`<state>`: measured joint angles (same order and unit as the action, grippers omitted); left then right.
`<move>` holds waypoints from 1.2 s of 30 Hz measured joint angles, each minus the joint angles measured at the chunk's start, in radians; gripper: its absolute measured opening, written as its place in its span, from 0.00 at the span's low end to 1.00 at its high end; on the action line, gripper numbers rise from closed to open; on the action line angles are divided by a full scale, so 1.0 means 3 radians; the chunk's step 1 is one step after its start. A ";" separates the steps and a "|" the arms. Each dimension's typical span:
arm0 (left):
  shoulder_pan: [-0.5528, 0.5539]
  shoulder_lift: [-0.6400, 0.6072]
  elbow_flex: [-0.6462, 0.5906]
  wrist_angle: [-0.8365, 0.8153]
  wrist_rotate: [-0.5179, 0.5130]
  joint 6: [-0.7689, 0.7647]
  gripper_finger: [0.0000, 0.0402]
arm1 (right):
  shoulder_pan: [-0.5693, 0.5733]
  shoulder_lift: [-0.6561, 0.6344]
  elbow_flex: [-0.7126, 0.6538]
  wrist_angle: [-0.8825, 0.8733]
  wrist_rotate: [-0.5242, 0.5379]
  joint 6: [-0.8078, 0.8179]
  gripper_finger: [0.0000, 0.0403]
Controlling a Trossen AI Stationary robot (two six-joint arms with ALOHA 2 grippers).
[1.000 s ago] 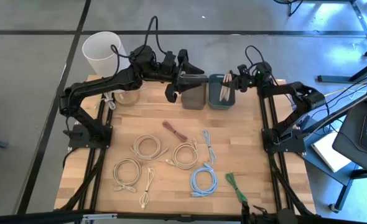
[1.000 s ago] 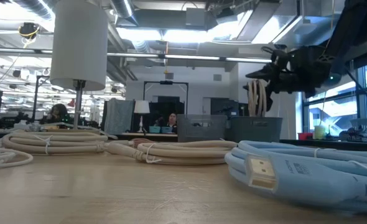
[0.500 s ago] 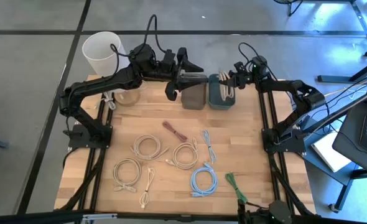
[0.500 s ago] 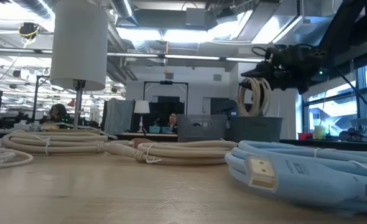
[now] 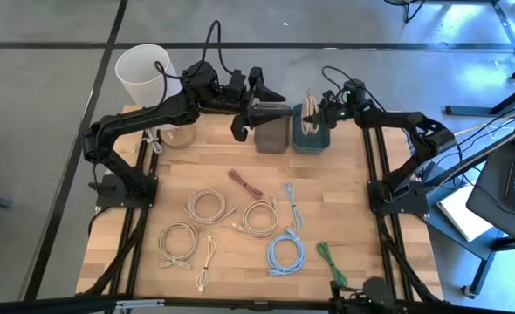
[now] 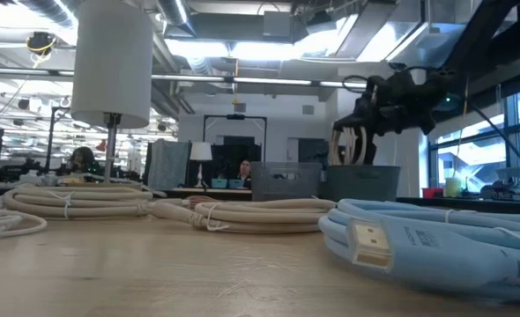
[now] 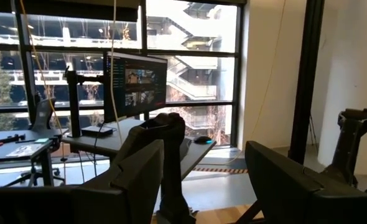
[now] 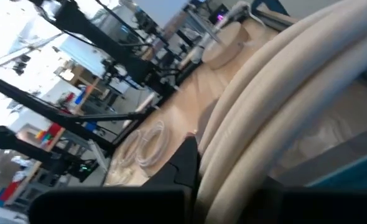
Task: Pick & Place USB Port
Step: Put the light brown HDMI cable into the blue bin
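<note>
Right hand (image 5: 314, 112) pinches the cream cable coil (image 5: 309, 111) above the teal bin (image 5: 312, 138), top centre; a loose loop could snag the rim. Left hand (image 5: 259, 94) hangs wide.

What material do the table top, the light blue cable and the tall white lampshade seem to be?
Table top: looks like wood, with pale planks and visible grain, matte. Light blue cable: probably a smooth plastic or rubber jacket, coiled, with a slight sheen in the low view. Tall white lampshade: likely thin plastic, plain and matte; it cannot be told for sure.
</note>
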<state>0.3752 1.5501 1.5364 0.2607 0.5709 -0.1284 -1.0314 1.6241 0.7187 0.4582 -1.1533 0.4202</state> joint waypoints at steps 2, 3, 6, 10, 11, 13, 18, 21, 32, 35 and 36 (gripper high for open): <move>0.0000 0.0000 0.0000 0.0000 0.0000 -0.0001 0.55 | 0.0047 0.0000 0.0001 -0.0073 0.0117 -0.0055 0.05; 0.0000 0.0000 0.0000 0.0000 0.0000 -0.0001 0.55 | 0.0070 0.0000 0.0001 -0.0094 0.0151 -0.0088 0.05; 0.0000 0.0000 0.0000 0.0001 0.0000 0.0000 0.55 | 0.0129 0.0000 0.0002 -0.0123 0.0226 -0.0107 0.05; 0.0000 0.0000 0.0000 0.0001 0.0001 0.0000 0.55 | 0.0217 0.0000 0.0005 -0.0195 0.0366 -0.0114 0.05; 0.0000 0.0000 0.0000 0.0001 0.0003 0.0000 0.55 | 0.0244 0.0000 0.0007 -0.0248 0.0399 -0.0133 0.05; 0.0000 0.0000 0.0000 0.0001 0.0037 0.0000 0.55 | 0.0304 0.0000 0.0007 -0.0360 0.0459 -0.0182 0.05; -0.0001 0.0000 0.0000 0.0003 0.0102 0.0004 0.55 | 0.0436 0.0001 0.0007 -0.0422 0.0592 -0.0207 0.05; 0.0000 0.0000 0.0000 0.0007 0.0122 0.0009 0.55 | 0.0490 0.0001 0.0006 -0.0432 0.0594 -0.0200 0.05; -0.0001 0.0000 0.0000 0.0015 0.0176 0.0006 0.55 | 0.0660 0.0001 0.0006 -0.0430 0.1071 -0.0297 0.15; 0.0000 0.0000 0.0000 0.0014 0.0184 0.0005 0.55 | 0.0661 0.0001 0.0007 -0.0426 0.1127 -0.0383 0.26; 0.0000 0.0000 0.0000 0.0014 0.0193 0.0003 0.55 | 0.0663 0.0001 0.0007 -0.0428 0.1150 -0.0399 0.30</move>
<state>0.3752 1.5501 1.5364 0.2649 0.6288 -0.1276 -0.8326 1.6245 0.7207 0.3299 -0.8082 0.3005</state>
